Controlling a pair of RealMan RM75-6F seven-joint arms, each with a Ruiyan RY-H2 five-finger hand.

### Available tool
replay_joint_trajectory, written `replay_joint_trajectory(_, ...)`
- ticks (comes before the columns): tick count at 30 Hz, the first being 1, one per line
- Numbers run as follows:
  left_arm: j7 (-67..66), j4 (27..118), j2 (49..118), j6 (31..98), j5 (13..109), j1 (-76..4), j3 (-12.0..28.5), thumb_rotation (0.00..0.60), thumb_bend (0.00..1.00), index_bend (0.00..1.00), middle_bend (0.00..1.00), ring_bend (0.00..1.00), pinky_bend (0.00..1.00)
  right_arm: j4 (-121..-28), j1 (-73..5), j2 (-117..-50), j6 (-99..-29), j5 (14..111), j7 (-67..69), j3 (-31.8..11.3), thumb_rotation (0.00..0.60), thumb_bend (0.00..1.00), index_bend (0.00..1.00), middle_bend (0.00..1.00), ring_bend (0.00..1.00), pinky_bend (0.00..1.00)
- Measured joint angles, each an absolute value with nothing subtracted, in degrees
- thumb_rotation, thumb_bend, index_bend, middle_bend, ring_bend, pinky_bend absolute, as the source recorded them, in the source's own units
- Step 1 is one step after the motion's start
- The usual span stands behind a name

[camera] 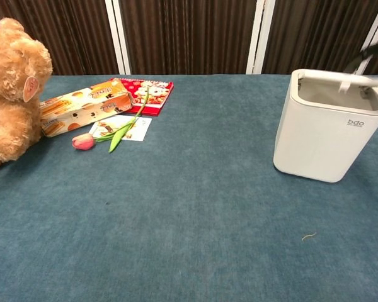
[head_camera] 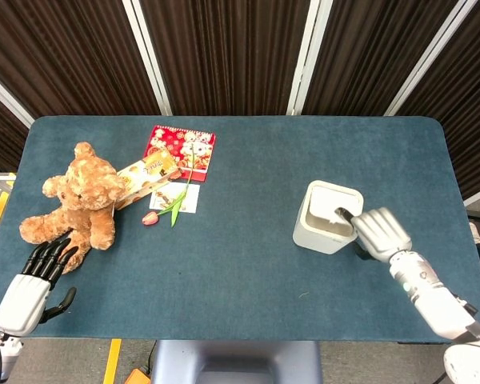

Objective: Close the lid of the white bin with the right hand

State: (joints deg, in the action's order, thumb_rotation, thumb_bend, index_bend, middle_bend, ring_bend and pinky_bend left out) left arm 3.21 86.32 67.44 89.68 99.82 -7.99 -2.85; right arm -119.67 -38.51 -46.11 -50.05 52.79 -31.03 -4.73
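**Lid nearly down on the white bin**

Your right hand (head_camera: pixel 382 232) sits at the near right corner of the white plastic square bin (head_camera: pixel 328 218), its dark fingertips (head_camera: pixel 344 214) reaching over the rim onto the flat white hinged lid (camera: pixel 337 78). Nothing is gripped; the fingers look loosely bent and are pressing on the lid rather than holding it. From the chest view the lid lies almost level with the bin's top, tilted a little, with a gap showing under its near edge (that view catches only a dark sliver of the hand at the far right). The bin stands on the right half of the blue cloth-covered table (head_camera: pixel 240 256).

Your left hand (head_camera: pixel 34 278) hangs at the near left table edge, fingers straight and apart, holding nothing, just beside the tan plush teddy bear (head_camera: pixel 76 204). Beyond the bear lie an orange snack box (head_camera: pixel 146 178), a red patterned booklet (head_camera: pixel 181 150) and a pink tulip (head_camera: pixel 150 217) on a small printed card (head_camera: pixel 176 196).
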Motion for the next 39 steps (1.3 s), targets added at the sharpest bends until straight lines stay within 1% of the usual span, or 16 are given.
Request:
replay_joint_trajectory(7,4.01,86.22,67.17,89.85,99.62,-8.04,-2.66,0.600,0.44,0.00,0.00,0.00,0.00,-118.36,-39.45,-50.56,-51.10,49.82,-35.70,-1.33,0.600,0.50,0.28,1.00,1.00,1.00)
replay_joint_trajectory(11,4.07,86.18,67.27,89.89,99.48,-8.13,-2.46,0.600,0.44,0.00,0.00,0.00,0.00,-118.47,-39.35,-51.06,-52.83,50.37,-35.66,-1.17,0.600,0.50,0.26,1.00,1.00,1.00)
replay_joint_trajectory(14,4.32,86.23,67.11,90.43,99.58,-7.98,-2.42,0.600,0.44,0.00,0.00,0.00,0.00,-119.02,-37.78,-50.91,-56.26,53.79,-33.67,-1.63,0.600,0.50,0.14,1.00,0.99,0.99)
replay_joint_trajectory(15,4.39,86.25,67.09,90.57,99.61,-7.95,-2.38,0.600,0.44,0.00,0.00,0.00,0.00,-119.12,-37.05,-50.91,-57.68,55.33,-32.87,-1.73,0.600,0.50,0.08,0.98,0.95,0.95)
replay_joint_trajectory(16,4.41,86.25,67.08,90.76,99.67,-7.88,-2.37,0.600,0.44,0.00,0.00,0.00,0.00,-119.14,-35.89,-50.99,-59.82,57.80,-31.77,-1.78,0.600,0.50,0.04,0.94,0.89,0.90)
replay_joint_trajectory(17,4.40,86.24,67.09,90.95,99.76,-7.81,-2.38,0.600,0.44,0.00,0.00,0.00,0.00,-119.04,-34.91,-51.13,-61.54,59.95,-30.92,-1.74,0.600,0.50,0.01,0.86,0.80,0.82)
replay_joint_trajectory(19,4.39,86.15,67.20,91.15,99.88,-7.74,-2.36,0.600,0.44,0.00,0.00,0.00,0.00,-118.38,-32.29,-51.70,-65.70,65.80,-28.91,-1.28,0.600,0.50,0.00,0.58,0.53,0.60)
replay_joint_trajectory(20,4.42,86.07,67.24,91.19,99.88,-7.74,-2.35,0.600,0.44,0.00,0.00,0.00,0.00,-117.91,-31.00,-52.05,-67.49,68.54,-28.00,-0.89,0.600,0.49,0.00,0.48,0.43,0.53)
replay_joint_trajectory(21,4.44,86.01,67.27,91.28,99.97,-7.72,-2.35,0.600,0.44,0.00,0.00,0.00,0.00,-117.33,-29.58,-52.46,-69.30,71.34,-27.04,-0.37,0.600,0.48,0.00,0.31,0.26,0.38)
replay_joint_trajectory(22,4.48,85.93,67.31,91.47,100.12,-7.69,-2.36,0.600,0.44,0.00,0.00,0.00,0.00,-116.35,-27.55,-53.16,-71.65,75.07,-25.63,0.52,0.600,0.45,0.00,0.19,0.13,0.25)
replay_joint_trajectory(24,4.52,85.72,67.45,91.79,100.26,-7.63,-2.32,0.600,0.44,0.00,0.00,0.00,0.00,-114.23,-24.42,-54.53,-74.90,80.53,-23.26,2.23,0.600,0.40,0.00,0.05,0.01,0.06)
replay_joint_trajectory(25,4.51,85.61,67.59,92.05,100.35,-7.60,-2.26,0.600,0.44,0.00,0.00,0.00,0.00,-112.28,-22.32,-55.62,-76.94,84.01,-21.46,3.60,0.600,0.38,0.00,0.01,0.00,0.00)
replay_joint_trajectory(28,4.55,84.84,68.66,93.27,101.14,-7.51,-2.01,0.600,0.44,0.00,0.00,0.00,0.00,-105.84,-17.45,-59.20,-82.11,90.57,-16.88,6.36,0.600,0.32,0.00,0.00,0.00,0.00)
replay_joint_trajectory(31,4.75,84.12,69.27,93.90,102.22,-7.48,-2.17,0.600,0.44,0.00,0.00,0.00,0.00,-98.31,-13.02,-63.72,-86.07,93.23,-13.37,8.16,0.600,0.29,0.00,0.00,0.00,0.00)
replay_joint_trajectory(34,4.62,83.88,69.44,93.62,102.09,-7.45,-2.37,0.600,0.44,0.00,0.00,0.00,0.00,-93.68,-10.90,-66.37,-88.31,95.84,-11.16,8.93,0.600,0.29,0.00,0.00,0.00,0.00)
replay_joint_trajectory(39,4.45,84.72,68.98,93.44,102.08,-7.37,-2.67,0.600,0.44,0.00,0.00,0.00,0.00,-91.63,-8.06,-68.44,-89.74,97.09,-9.46,8.94,0.600,0.29,0.00,0.00,0.00,0.00)
